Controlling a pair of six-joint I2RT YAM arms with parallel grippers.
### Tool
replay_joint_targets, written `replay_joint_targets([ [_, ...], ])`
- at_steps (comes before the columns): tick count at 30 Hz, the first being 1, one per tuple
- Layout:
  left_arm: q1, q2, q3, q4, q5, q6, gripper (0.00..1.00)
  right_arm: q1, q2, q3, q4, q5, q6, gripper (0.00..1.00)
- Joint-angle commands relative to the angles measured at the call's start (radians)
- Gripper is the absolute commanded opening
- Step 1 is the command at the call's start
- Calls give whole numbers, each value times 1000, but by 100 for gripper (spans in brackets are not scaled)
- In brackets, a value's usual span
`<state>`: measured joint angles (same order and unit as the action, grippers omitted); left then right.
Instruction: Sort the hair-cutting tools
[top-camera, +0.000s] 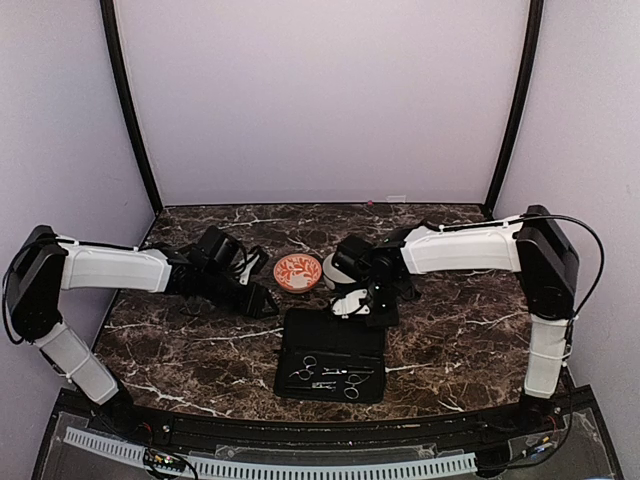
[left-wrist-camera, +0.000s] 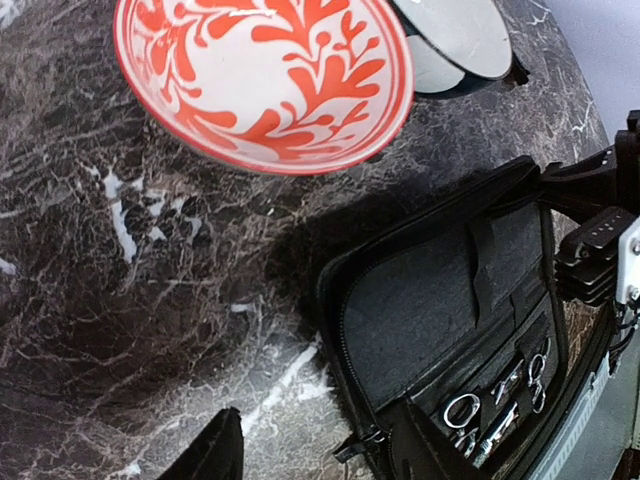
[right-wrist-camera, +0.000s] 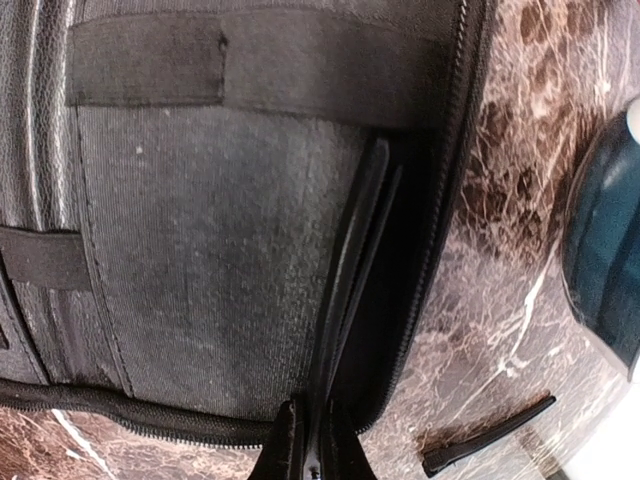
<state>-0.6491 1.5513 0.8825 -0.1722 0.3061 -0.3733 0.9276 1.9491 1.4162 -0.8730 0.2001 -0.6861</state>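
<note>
The hair-cutting tools (top-camera: 332, 375), silvery scissors with ring handles, lie in the near half of the open black case (top-camera: 300, 335). The left wrist view shows them (left-wrist-camera: 495, 400) tucked in the case (left-wrist-camera: 430, 300). My left gripper (top-camera: 264, 300) hovers low at the case's left edge. It (left-wrist-camera: 320, 462) is open, one finger over the marble, the other over the case's rim, with the zip tab between them. My right gripper (top-camera: 368, 306) sits at the case's far right corner. It (right-wrist-camera: 312, 450) is shut on a thin black hair clip.
An orange-patterned bowl (top-camera: 297, 272) stands just beyond the case, large in the left wrist view as the bowl (left-wrist-camera: 265, 80). A white bowl (top-camera: 334, 268) stands beside it, partly behind my right arm. A loose hair clip (right-wrist-camera: 488, 435) lies on the marble by the case's corner.
</note>
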Motion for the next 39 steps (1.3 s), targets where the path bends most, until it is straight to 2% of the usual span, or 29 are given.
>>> replay_joint_targets([
  [1, -6, 28, -40, 45, 29, -63, 52, 18, 26, 40, -20, -14, -14, 2],
  [14, -30, 126, -21, 86, 87, -47, 51, 34, 38, 47, -37, -58, -33, 2],
  [24, -49, 167, -7, 106, 109, -70, 36, 39, 86, 74, -15, -82, -41, 2],
  [39, -72, 202, -4, 113, 117, -66, 28, 40, 159, 153, 13, -138, -22, 3],
])
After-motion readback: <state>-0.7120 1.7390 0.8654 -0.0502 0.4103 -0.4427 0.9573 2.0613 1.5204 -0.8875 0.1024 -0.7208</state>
